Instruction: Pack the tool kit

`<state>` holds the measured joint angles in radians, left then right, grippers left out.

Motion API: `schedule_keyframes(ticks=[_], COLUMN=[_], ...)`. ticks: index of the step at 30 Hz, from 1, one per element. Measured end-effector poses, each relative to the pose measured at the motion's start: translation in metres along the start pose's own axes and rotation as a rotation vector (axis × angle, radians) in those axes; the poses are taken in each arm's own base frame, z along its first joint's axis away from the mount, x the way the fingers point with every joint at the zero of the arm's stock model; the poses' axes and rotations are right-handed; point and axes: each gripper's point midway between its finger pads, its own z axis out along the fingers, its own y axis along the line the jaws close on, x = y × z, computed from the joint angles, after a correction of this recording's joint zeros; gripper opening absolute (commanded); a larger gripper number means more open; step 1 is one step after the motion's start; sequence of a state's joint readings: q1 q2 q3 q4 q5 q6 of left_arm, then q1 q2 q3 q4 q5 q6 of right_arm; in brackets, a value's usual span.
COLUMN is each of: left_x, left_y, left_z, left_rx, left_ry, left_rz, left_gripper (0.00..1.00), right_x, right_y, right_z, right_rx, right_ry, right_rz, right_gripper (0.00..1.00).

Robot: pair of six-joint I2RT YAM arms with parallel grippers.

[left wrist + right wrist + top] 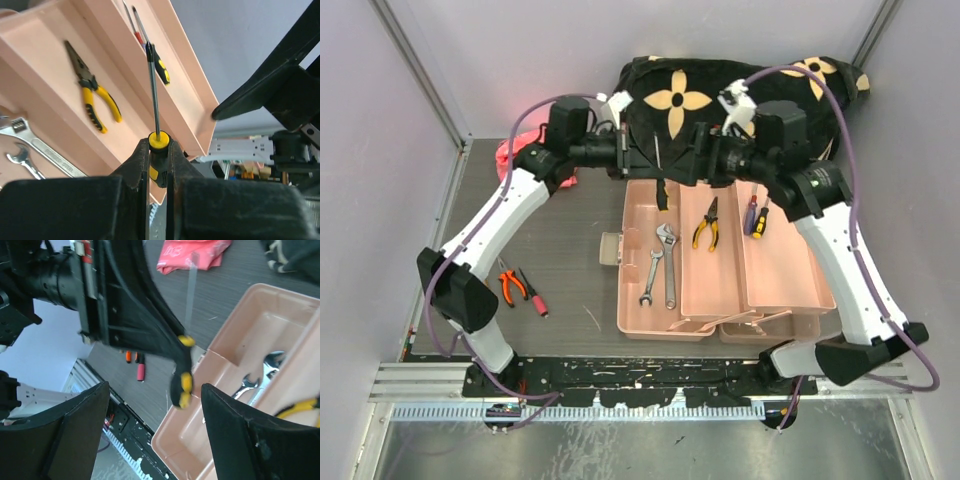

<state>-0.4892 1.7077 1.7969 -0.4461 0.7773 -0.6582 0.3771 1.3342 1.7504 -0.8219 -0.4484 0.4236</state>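
**Left gripper [159, 152] is pinching a black-and-yellow-handled steel screwdriver [155, 95] over the big salmon-pink plastic toolbox [50, 35]**

Its black fingers are squeezing the handle tight, holding the tool in the air above the box's far end. The right gripper [152, 405] is waiting close by, spread wide and holding nothing. Handing it over to the right gripper looks best. After that comes laying it flat beside the two other screwdrivers [162, 70] in the side tray, missing the wall, then letting go.

Screwdriver [182, 375] shaft smeared to a pale blur in the right wrist view, its handle mostly buried in the left gripper [159, 150], pink bag [503, 155] half behind the left arm [490, 230], adjustable wrench [45, 150] clipped by the frame edge
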Motion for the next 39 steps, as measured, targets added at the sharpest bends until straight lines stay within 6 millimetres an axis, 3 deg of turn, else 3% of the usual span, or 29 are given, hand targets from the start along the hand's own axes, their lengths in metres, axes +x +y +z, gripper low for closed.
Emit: schedule_keyframes(ticks=[3, 7, 16, 20, 23, 25, 27, 32, 36, 39], left_x=[0.015, 0.009, 0.001, 0.001, 0.001, 0.0, 0.0, -0.003, -0.013, -0.037], left_y=[-0.009, -0.019, -0.029, -0.03, -0.031, -0.033, -0.033, -0.033, -0.028, 0.0], left_z=[0.012, 0.011, 0.006, 0.006, 0.006, 0.006, 0.006, 0.008, 0.005, -0.013], left_rx=[0.03, 0.049, 0.072, 0.077, 0.083, 0.087, 0.087, 0.094, 0.095, 0.043], left_ry=[0.054, 0.045, 0.03, 0.032, 0.034, 0.029, 0.029, 0.018, -0.014, -0.082], left_rz=[0.013, 0.04, 0.061, 0.056, 0.052, 0.049, 0.042, 0.014, -0.03, -0.077], left_gripper=[0.0, 0.0, 0.0, 0.0, 0.0, 0.05, 0.13, 0.44, 0.49, 0.49], right_x=[0.01, 0.024, 0.036, 0.041, 0.041, 0.042, 0.041, 0.038, 0.04, 0.032], right_y=[0.012, 0.013, -0.003, -0.011, -0.013, -0.013, -0.012, -0.015, -0.029, -0.043], right_z=[0.021, 0.038, 0.042, 0.042, 0.043, 0.044, 0.045, 0.044, 0.037, 0.019], right_rx=[-0.027, -0.01, 0.092, 0.124, 0.133, 0.134, 0.136, 0.161, 0.249, 0.357], right_ry=[0.044, 0.089, 0.108, 0.121, 0.121, 0.125, 0.124, 0.11, 0.114, 0.099], right_rz=[-0.021, -0.028, -0.042, -0.048, -0.052, -0.054, -0.059, -0.06, -0.06, -0.068], right_gripper=[0.79, 0.78, 0.75, 0.54, 0.27, 0.12, 0.04, 0.01, 0.01, 0.02])
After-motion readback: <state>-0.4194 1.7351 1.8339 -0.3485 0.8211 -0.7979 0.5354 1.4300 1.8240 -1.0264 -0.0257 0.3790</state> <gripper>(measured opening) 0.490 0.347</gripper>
